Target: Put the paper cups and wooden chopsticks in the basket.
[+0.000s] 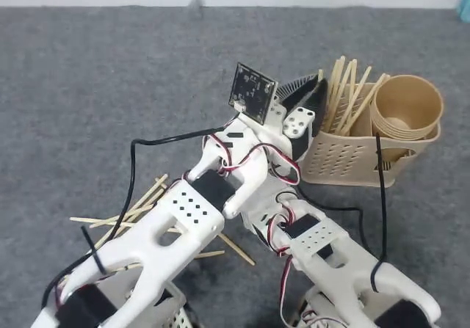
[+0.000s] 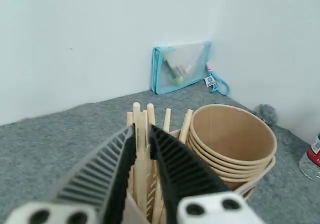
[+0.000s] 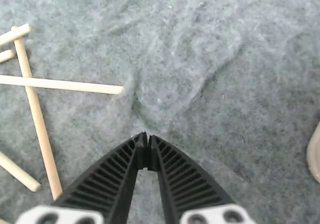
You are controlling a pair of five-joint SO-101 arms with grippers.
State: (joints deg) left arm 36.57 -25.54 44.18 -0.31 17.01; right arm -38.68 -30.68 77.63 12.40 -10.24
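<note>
A beige slotted basket [image 1: 352, 159] stands at the right of the grey mat. It holds a stack of paper cups [image 1: 406, 108] and a bundle of upright wooden chopsticks [image 1: 345, 93]. My left gripper [image 1: 310, 97] hangs over the basket's left end. In the left wrist view the left gripper [image 2: 142, 134] is opening around chopsticks [image 2: 142, 119] that stand between its jaws, beside the cups [image 2: 232, 139]. Loose chopsticks [image 1: 132, 210] lie on the mat at the left. My right gripper [image 3: 146, 136] is shut with nothing in it, low over bare mat next to loose chopsticks [image 3: 37, 119].
A blue zip pouch [image 2: 182, 66] leans against the wall behind the basket, and a bottle [image 2: 312, 159] stands at the side. Black cables [image 1: 378, 196] run along both arms. The arm bases [image 1: 176, 310] take up the front edge.
</note>
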